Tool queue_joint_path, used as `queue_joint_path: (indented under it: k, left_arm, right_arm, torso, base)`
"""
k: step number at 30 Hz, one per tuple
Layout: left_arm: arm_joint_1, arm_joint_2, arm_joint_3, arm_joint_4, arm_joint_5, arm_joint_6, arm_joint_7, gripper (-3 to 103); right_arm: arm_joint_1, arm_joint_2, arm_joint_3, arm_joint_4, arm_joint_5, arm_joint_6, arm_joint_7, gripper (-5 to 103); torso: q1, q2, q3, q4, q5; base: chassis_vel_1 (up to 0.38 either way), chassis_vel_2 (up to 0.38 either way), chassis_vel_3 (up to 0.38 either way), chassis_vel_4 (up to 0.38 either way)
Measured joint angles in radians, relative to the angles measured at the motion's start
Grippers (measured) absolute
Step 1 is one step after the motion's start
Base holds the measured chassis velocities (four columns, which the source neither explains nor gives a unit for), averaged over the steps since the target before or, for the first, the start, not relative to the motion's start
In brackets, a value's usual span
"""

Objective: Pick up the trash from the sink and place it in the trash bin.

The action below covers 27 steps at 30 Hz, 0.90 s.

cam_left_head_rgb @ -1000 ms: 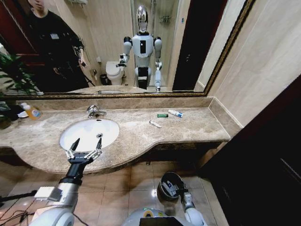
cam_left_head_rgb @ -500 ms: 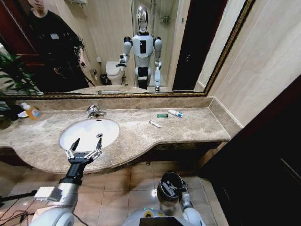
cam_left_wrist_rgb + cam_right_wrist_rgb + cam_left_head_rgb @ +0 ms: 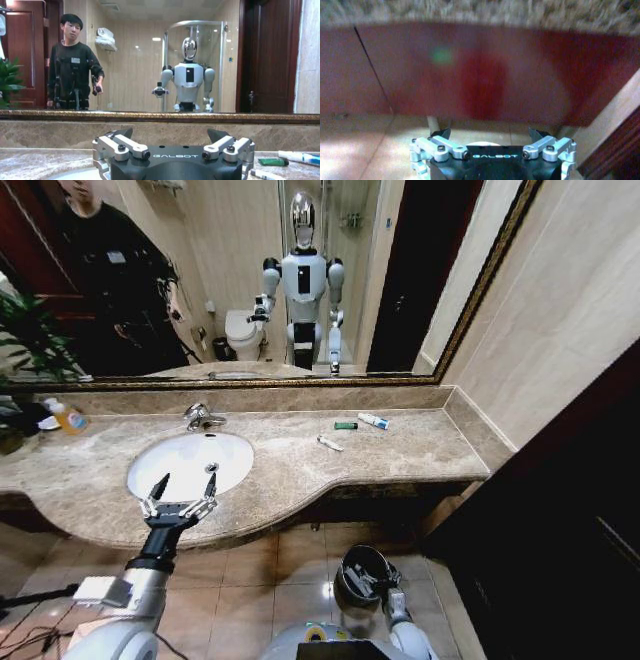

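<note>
"GALBOT" is printed in pale letters on the black body of each pincer, readable in both wrist views. The left pincer (image 3: 183,488) hangs with its fingers spread wide and empty over the near rim of the white oval sink (image 3: 236,452), which is set into the beige-brown marble surface (image 3: 420,448). The basin looks bare inside. On the surface to the right of the sink lie three bits of trash: a small white tube (image 3: 329,443), a tiny green piece (image 3: 345,425) and a white-blue packet (image 3: 373,420); the left wrist view catches them again beside its own pincer (image 3: 170,135), the green piece (image 3: 273,161) just beside the packet (image 3: 300,157). An orange-yellow bottle (image 3: 68,417) stands at the far left of the surface. Down on the tiled floor, the right pincer (image 3: 372,581) sits at the mouth of the dark round trash bin (image 3: 350,565), fingers parted; white pieces of trash lie inside the bin. The right wrist view shows that pincer (image 3: 490,135) open, facing a dark red cabinet panel (image 3: 470,71) under the stone edge.
</note>
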Motion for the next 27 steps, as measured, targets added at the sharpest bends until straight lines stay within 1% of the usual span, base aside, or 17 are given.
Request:
queue_joint_path:
  k: [2, 3, 5, 6, 7, 8, 9, 12, 13, 15, 18, 19, 21, 23, 24, 25, 27]
  left_arm:
    - [0.0, 0.0, 0.0, 0.0, 0.0, 0.0, 0.0, 100]
    - [0.0, 0.0, 0.0, 0.0, 0.0, 0.0, 0.0, 100]
    - [0.0, 0.0, 0.0, 0.0, 0.0, 0.0, 0.0, 100]
    - [0.0, 0.0, 0.0, 0.0, 0.0, 0.0, 0.0, 100]
    - [0.0, 0.0, 0.0, 0.0, 0.0, 0.0, 0.0, 100]
    - [0.0, 0.0, 0.0, 0.0, 0.0, 0.0, 0.0, 100]
    - [0.0, 0.0, 0.0, 0.0, 0.0, 0.0, 0.0, 100]
    - [0.0, 0.0, 0.0, 0.0, 0.0, 0.0, 0.0, 100]
    - [0.0, 0.0, 0.0, 0.0, 0.0, 0.0, 0.0, 100]
    - [0.0, 0.0, 0.0, 0.0, 0.0, 0.0, 0.0, 100]
    - [0.0, 0.0, 0.0, 0.0, 0.0, 0.0, 0.0, 100]
    - [0.0, 0.0, 0.0, 0.0, 0.0, 0.0, 0.0, 100]
    - [0.0, 0.0, 0.0, 0.0, 0.0, 0.0, 0.0, 100]
    - [0.0, 0.0, 0.0, 0.0, 0.0, 0.0, 0.0, 100]
    - [0.0, 0.0, 0.0, 0.0, 0.0, 0.0, 0.0, 100]
    - [0.0, 0.0, 0.0, 0.0, 0.0, 0.0, 0.0, 100]
    - [0.0, 0.0, 0.0, 0.0, 0.0, 0.0, 0.0, 100]
  right_arm:
    - [-0.024, -0.009, 0.001, 0.083, 0.012, -0.014, 0.0, 100]
    - [-0.047, -0.024, -0.002, 0.17, 0.018, -0.024, 0.003, 100]
    - [-0.055, -0.029, -0.002, 0.2, 0.018, -0.027, 0.005, 100]
    - [-0.069, -0.035, -0.006, 0.251, 0.016, -0.031, 0.011, 100]
    - [-0.125, -0.055, -0.025, 0.415, 0.016, -0.05, 0.031, 100]
    - [-0.143, -0.059, -0.03, 0.461, 0.016, -0.056, 0.033, 100]
    - [-0.143, -0.059, -0.03, 0.461, 0.016, -0.056, 0.033, 100]
    - [-0.199, -0.078, -0.046, 0.621, 0.017, -0.081, 0.037, 100]
    - [-0.201, -0.084, -0.05, 0.648, 0.017, -0.087, 0.038, 100]
    - [-0.201, -0.091, -0.052, 0.667, 0.019, -0.092, 0.041, 100]
    - [-0.167, -0.133, -0.062, 0.742, 0.055, -0.135, 0.048, 100]
    - [-0.167, -0.133, -0.062, 0.742, 0.055, -0.135, 0.048, 100]
    - [-0.111, -0.169, -0.064, 0.754, 0.1, -0.177, 0.041, 100]
    - [-0.057, -0.197, -0.063, 0.736, 0.127, -0.203, 0.025, 100]
    - [-0.057, -0.197, -0.063, 0.736, 0.127, -0.203, 0.025, 100]
    - [-0.002, -0.225, -0.058, 0.698, 0.139, -0.216, -0.002, 100]
    - [0.047, -0.252, -0.055, 0.67, 0.167, -0.237, -0.024, 100]
  torso:
    - [0.0, 0.0, 0.0, 0.0, 0.0001]
    - [0.0, 0.0, 0.0, 0.0, -0.0002]
    - [0.0, 0.0, 0.0, 0.0001, 0.0]
    - [0.0, 0.0, 0.0, 0.0, -0.0002]
    - [0.0, 0.0, 0.0, 0.0001, 0.0]
    - [0.0, 0.0, 0.0, 0.0, -0.0002]
    - [0.0, 0.0, 0.0, 0.0, -0.0002]
    - [0.0, 0.0, 0.0, -0.0001, -0.0002]
    - [0.0, 0.0, 0.0, -0.0001, -0.0001]
    - [0.0, 0.0, 0.0, -0.0001, 0.0]
    - [0.0, 0.0, 0.0, 0.0, -0.0001]
    - [0.0, 0.0, 0.0, 0.0, -0.0001]
    - [0.0, 0.0, 0.0, 0.0, -0.0001]
    - [0.0, 0.0, 0.0, 0.0001, 0.0]
    - [0.0, 0.0, 0.0, 0.0001, 0.0]
    - [0.0, 0.0, 0.0, 0.0001, 0.0002]
    - [0.0, 0.0, 0.0, 0.0, 0.0001]
  base:
    - [0.0, 0.0, 0.0, 0.0]
    - [0.0, 0.0, 0.0, 0.0]
    - [0.0, 0.0, 0.0, 0.0]
    - [0.0, 0.0, 0.0, 0.0]
    - [0.0, 0.0, 0.0, 0.0]
    - [0.0, 0.0, 0.0, 0.0]
    - [0.0, 0.0, 0.0, 0.0]
    - [0.0, 0.0, 0.0, 0.0]
    - [0.0, 0.0, 0.0, 0.0]
    - [0.0, 0.0, 0.0, 0.0]
    - [0.0, 0.0, 0.0, 0.0]
    - [0.0, 0.0, 0.0, 0.0]
    - [0.0, 0.0, 0.0, 0.0]
    - [0.0, 0.0, 0.0, 0.0]
    - [0.0, 0.0, 0.0, 0.0]
    - [0.0, 0.0, 0.0, 0.0]
    - [0.0, 0.0, 0.0, 0.0]
